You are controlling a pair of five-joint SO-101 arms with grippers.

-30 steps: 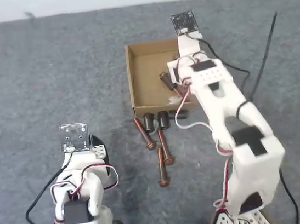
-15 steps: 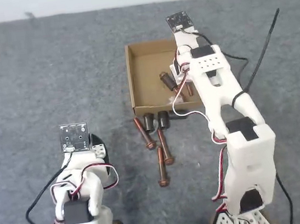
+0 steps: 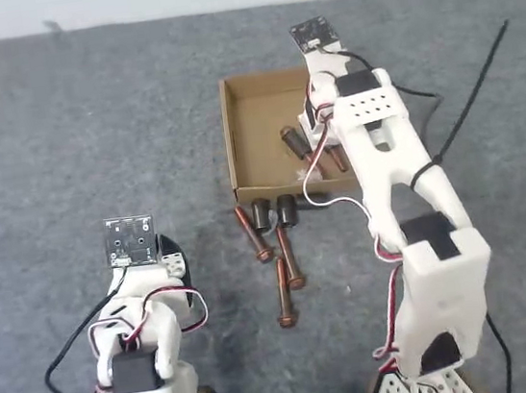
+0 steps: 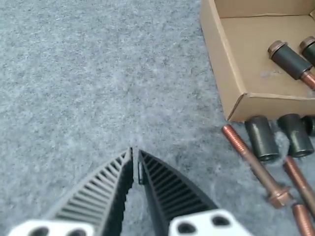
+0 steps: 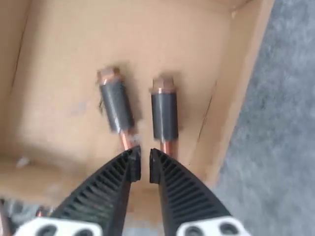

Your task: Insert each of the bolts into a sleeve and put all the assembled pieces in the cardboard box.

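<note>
Cardboard box (image 3: pixel 257 137) holds two sleeved bolts (image 5: pixel 164 114) side by side.

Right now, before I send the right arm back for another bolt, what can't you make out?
- High view: the right arm covers the cardboard box's right side, hiding most of one assembled piece.
- Left wrist view: a dark object beside the two sleeves is cut off by the edge; third sleeve or not, unclear.
- Left wrist view: two loose bolts run off the edge, so their full lengths are missing.
</note>
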